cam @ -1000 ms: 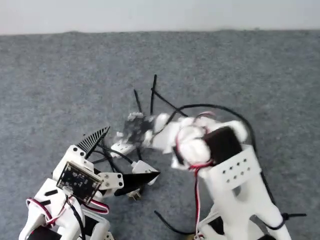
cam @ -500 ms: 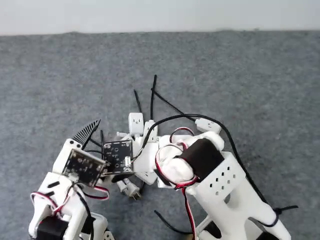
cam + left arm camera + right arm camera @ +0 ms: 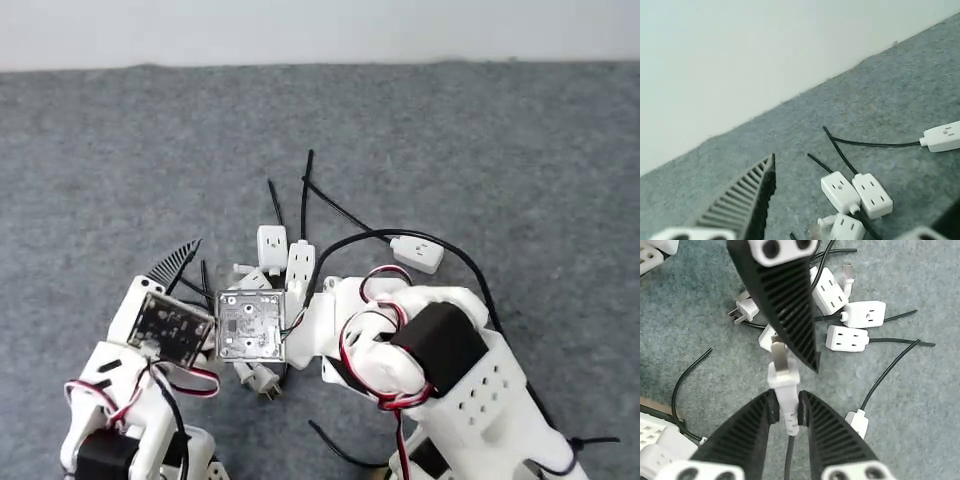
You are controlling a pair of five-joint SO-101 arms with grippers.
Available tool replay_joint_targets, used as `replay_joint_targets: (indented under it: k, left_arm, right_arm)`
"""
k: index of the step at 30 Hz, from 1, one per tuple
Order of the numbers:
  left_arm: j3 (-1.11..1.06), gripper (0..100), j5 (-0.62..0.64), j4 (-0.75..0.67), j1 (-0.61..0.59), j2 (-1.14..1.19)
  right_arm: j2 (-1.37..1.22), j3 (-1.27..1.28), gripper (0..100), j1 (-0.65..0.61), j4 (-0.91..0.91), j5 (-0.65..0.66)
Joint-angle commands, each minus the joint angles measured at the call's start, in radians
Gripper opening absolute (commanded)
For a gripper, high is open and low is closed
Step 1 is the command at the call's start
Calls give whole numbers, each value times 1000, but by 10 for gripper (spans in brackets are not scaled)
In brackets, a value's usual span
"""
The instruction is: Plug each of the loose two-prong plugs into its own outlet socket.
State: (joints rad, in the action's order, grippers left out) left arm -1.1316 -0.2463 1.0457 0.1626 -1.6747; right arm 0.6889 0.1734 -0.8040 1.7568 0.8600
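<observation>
Right hand (image 3: 786, 399) pulled back from sockets (image 3: 847, 337), now pinching one plug (image 3: 783, 382), prongs pointing ahead. Left hand (image 3: 222, 290) spread beside it. Pick done; insertion next.

We've got soft, even light across the grey mat (image 3: 520, 150) here, seemingly from overhead; shadows are just faint dark smudges under the outlet sockets (image 3: 840, 191). The pale wall (image 3: 740, 60) is bright and flat, and the white two-prong plug (image 3: 783, 390) looks evenly lit.
</observation>
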Motion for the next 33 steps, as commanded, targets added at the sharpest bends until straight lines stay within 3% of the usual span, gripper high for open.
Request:
replay_joint_targets:
  k: [1, 10, 17, 33]
  left_arm:
    - [105, 524, -9, 40, -2, 0]
    - [165, 524, 2, 95, 2, -3]
    - [246, 524, 25, 175, 72, -3]
    - [84, 524, 17, 137, 78, -5]
  right_arm:
    - [36, -15, 9, -2, 38, -15]
    - [22, 3, 9, -1, 22, -15]
    - [21, 5, 9, 58, -16, -17]
    - [31, 5, 9, 51, 7, -15]
